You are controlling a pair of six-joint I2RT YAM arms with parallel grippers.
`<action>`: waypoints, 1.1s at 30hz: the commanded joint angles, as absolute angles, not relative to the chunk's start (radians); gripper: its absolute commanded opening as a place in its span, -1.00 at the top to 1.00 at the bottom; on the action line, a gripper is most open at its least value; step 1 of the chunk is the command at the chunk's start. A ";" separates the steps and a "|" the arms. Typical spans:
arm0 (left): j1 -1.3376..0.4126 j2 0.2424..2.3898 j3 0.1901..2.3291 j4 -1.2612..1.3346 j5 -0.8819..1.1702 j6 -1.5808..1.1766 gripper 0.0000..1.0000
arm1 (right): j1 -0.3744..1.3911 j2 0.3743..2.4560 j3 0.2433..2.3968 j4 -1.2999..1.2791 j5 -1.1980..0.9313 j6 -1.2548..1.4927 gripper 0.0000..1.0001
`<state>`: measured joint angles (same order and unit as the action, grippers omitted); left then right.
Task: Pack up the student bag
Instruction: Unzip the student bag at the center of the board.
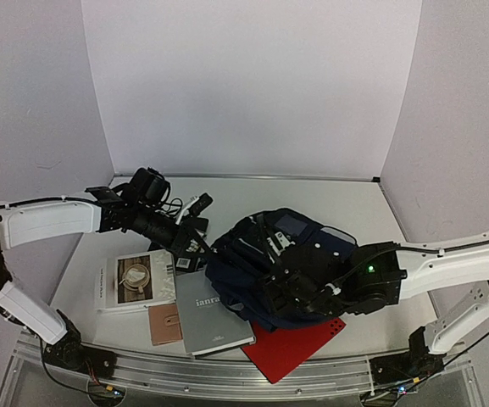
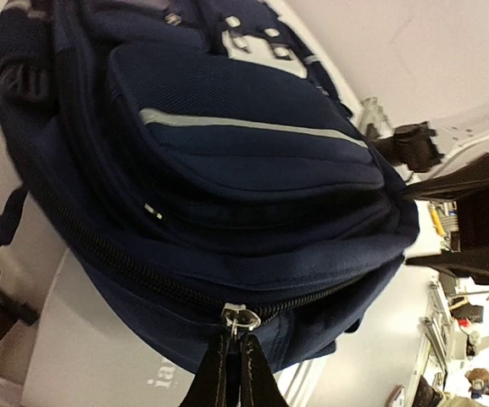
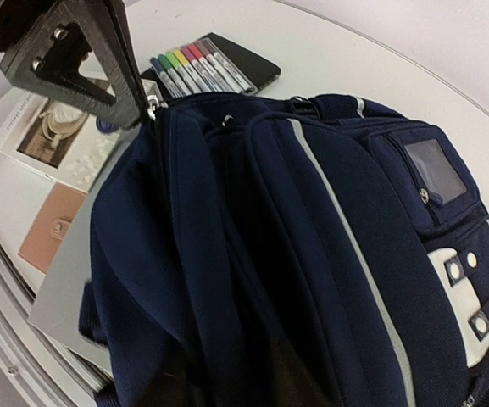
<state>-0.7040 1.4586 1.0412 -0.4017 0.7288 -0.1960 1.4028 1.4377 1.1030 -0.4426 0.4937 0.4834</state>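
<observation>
The student bag (image 1: pixel 291 254), dark navy with grey stripes and white patches, lies in the middle of the table. My left gripper (image 1: pixel 198 244) is at its left end, shut on the metal zipper pull (image 2: pixel 241 320) of the main zipper; its fingers (image 2: pixel 261 377) are pressed together on the pull. It also shows in the right wrist view (image 3: pixel 138 106). My right gripper (image 1: pixel 299 287) is on the bag's near side. Its dark fingers (image 3: pixel 308 386) are sunk in the folds of the navy fabric (image 3: pixel 252 254) and look closed on a fold.
A grey book (image 1: pixel 212 315), a small brown notebook (image 1: pixel 165 324) and a book with a coffee-cup cover (image 1: pixel 138 278) lie left of the bag. A red folder (image 1: pixel 299 348) lies under its near edge. A case of coloured pens (image 3: pixel 200 64) lies left of the bag, by its back left end.
</observation>
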 commanded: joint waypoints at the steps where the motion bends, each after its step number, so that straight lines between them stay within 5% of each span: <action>1: -0.732 1.516 1.027 -0.407 0.577 -0.241 1.00 | 1.404 1.427 1.132 -0.492 0.499 0.501 -0.23; 7: -0.765 1.509 0.991 -0.347 0.620 -0.285 1.00 | 1.404 1.540 1.221 -0.425 0.482 0.550 -0.77; 18: -0.775 1.428 0.952 -0.319 0.668 -0.330 0.99 | 1.367 1.832 1.399 -0.396 0.486 0.500 -0.93; 21: -0.775 1.410 0.924 -0.317 0.616 -0.340 0.99 | 1.363 1.853 1.392 -0.391 0.497 0.489 -0.52; 24: -0.775 1.405 0.898 -0.314 0.532 -0.364 0.95 | 1.362 1.848 1.368 -0.389 0.499 0.491 0.31; 27: -0.775 1.406 0.876 -0.287 0.487 -0.385 0.88 | 1.362 1.806 1.315 -0.390 0.483 0.504 0.85; 30: -0.775 1.394 0.848 -0.244 0.476 -0.407 0.70 | 1.363 1.746 1.246 -0.390 0.456 0.520 1.00; 33: -0.775 1.340 0.784 -0.150 0.506 -0.443 0.27 | 1.363 1.696 1.188 -0.390 0.442 0.533 1.00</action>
<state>-0.7796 1.4240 0.8472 -0.2673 0.5278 -0.3875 1.3628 1.8056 1.2564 -0.3453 0.4411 0.5033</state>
